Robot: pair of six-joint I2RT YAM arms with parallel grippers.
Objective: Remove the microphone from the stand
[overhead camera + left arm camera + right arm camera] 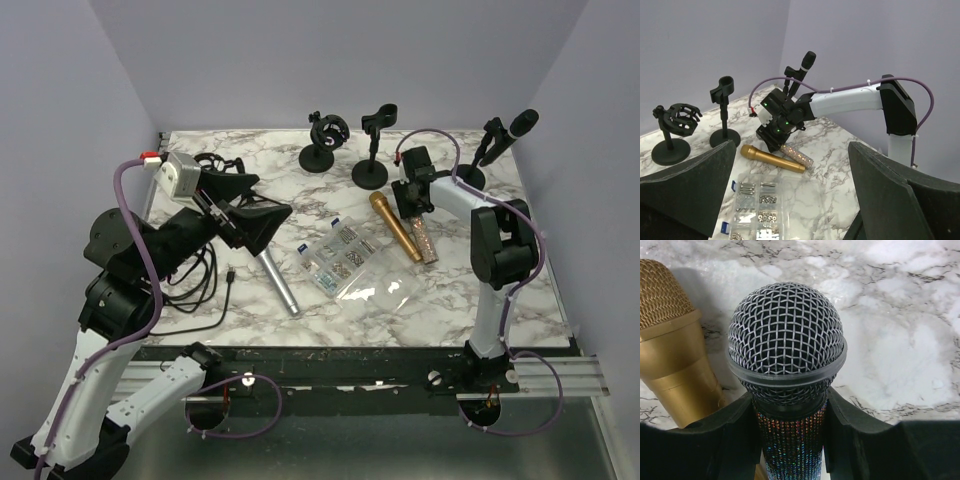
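A black microphone sits tilted in its stand at the far right; it also shows in the left wrist view. My right gripper is low over the table, shut on a sequined microphone just below its mesh head; the fingers press both sides of its handle. The sequined microphone lies beside a gold microphone. My left gripper is open and empty, held above the table's left half, its fingers wide apart.
Two empty stands stand at the back middle. A clear box of screws and its open lid lie mid-table. A silver microphone lies under the left arm. Black cables lie at left.
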